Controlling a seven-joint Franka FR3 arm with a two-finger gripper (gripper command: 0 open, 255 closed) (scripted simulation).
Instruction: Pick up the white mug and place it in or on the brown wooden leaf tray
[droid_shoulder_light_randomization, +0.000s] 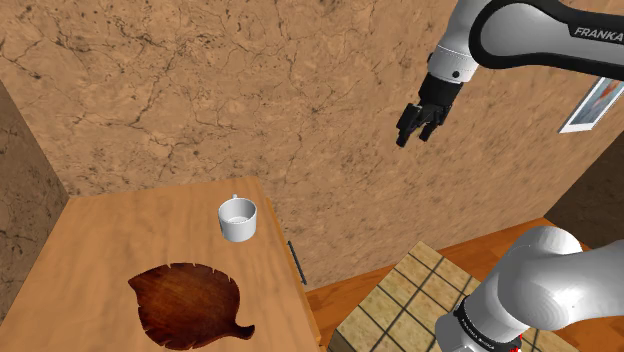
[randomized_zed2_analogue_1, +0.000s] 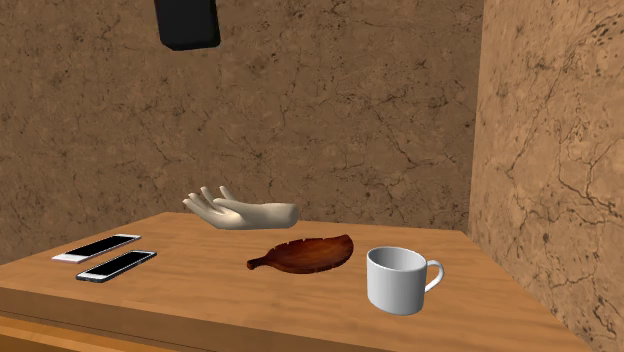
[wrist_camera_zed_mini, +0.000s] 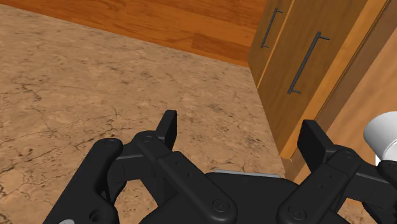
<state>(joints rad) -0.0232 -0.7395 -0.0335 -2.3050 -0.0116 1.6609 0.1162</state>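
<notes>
Jaws apart, the black end effector (droid_shoulder_light_randomization: 417, 125) hangs high, well apart from the dark brown leaf-shaped wooden tray (droid_shoulder_light_randomization: 190, 305). The round white mug (droid_shoulder_light_randomization: 238, 220) stands upright near that tray on the worktop (droid_shoulder_light_randomization: 100, 240). Probably light, rigid, slick: pinch its wall.

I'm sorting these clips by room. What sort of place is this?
Likely a room in a house: a wooden cabinet with door handles against a stone-look wall, two smartphones on top, and a framed picture hanging nearby.
</notes>
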